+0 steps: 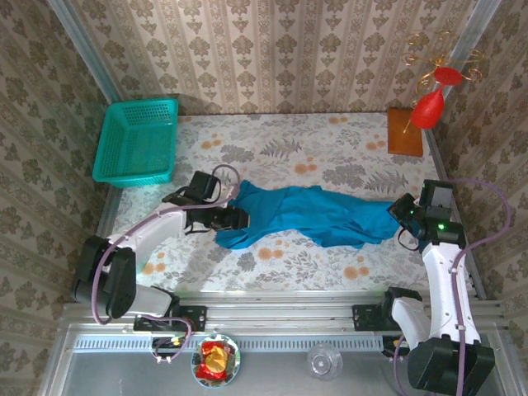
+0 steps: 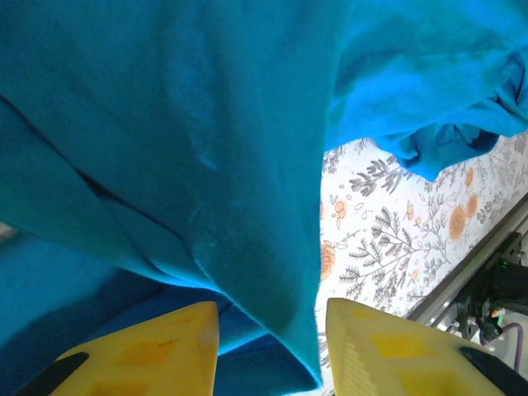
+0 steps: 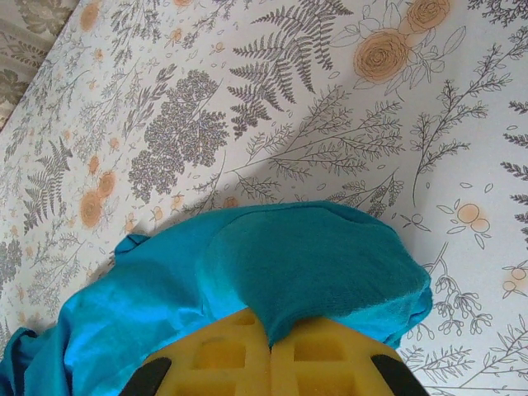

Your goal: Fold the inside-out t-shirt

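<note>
The inside-out t-shirt [image 1: 309, 213] lies stretched in a rumpled band across the middle of the flowered table, blue-teal and plain. My left gripper [image 1: 239, 218] is at its left end; in the left wrist view its yellow fingers [image 2: 148, 351] stand apart with a fold of the t-shirt [image 2: 206, 165] hanging loose between them, not pinched. My right gripper [image 1: 402, 209] is at the shirt's right end. In the right wrist view its yellow fingers [image 3: 330, 359] are pressed together on a fold of the t-shirt [image 3: 313, 264].
A teal plastic mesh basket [image 1: 138, 140] stands at the back left. A brown wooden block [image 1: 405, 132] with a red ornament [image 1: 429, 103] sits at the back right. A metal rail [image 1: 280, 313] runs along the near edge, with a bowl [image 1: 216, 360] below it.
</note>
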